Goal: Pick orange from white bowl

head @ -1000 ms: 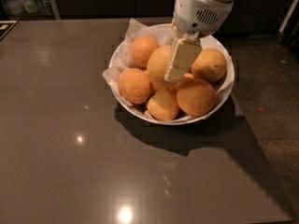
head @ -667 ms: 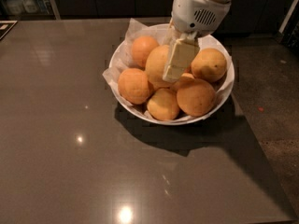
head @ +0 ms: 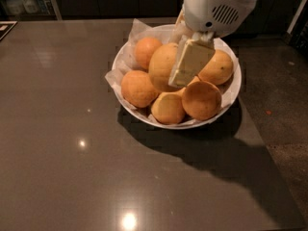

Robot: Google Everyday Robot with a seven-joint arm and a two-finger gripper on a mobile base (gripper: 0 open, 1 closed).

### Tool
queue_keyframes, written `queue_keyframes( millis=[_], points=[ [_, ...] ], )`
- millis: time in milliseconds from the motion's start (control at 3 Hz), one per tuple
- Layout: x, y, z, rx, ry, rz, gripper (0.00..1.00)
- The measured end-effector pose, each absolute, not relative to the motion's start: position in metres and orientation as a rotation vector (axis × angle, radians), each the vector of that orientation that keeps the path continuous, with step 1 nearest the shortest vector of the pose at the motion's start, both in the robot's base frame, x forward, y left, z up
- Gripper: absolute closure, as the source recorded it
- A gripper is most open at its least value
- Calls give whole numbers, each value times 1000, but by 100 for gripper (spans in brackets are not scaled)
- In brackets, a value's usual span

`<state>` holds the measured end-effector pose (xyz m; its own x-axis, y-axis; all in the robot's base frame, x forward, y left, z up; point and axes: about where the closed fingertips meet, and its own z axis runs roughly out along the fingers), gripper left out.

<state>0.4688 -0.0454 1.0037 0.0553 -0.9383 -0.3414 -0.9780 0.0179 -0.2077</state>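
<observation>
Dark grey table (head: 72,129) across most of the view, glossy, with two bright glints of light near the front left. Speckled floor (head: 284,100) along the right side, beyond the table edge. White arm housing (head: 216,6) with a vented grille, reaching in from the far side, right of centre, and hanging over the bowl. White bowl (head: 237,88) on the table, right of centre toward the far edge, wide and shallow, lined with crinkled white paper (head: 127,37) poking past the far-left rim, casting a heavy shadow toward the near right. Inside, in the middle of the pile, the orange (head: 162,66): the largest, pale and oval, sitting higher than its neighbours. Around it five smaller fruits: far left, left, near centre, near right, and a speckled one (head: 219,67) at the right. Gripper (head: 187,66), cream-coloured, down inside the bowl and laid against the right flank of the orange; shut.
</observation>
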Motion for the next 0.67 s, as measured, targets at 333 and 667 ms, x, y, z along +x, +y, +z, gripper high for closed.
queue_keyframes(
  millis=[333, 667],
  points=[
    [434, -54, 1015, -1896, 1913, 185, 100],
    [434, -53, 1015, -1895, 1911, 186, 100]
  ],
)
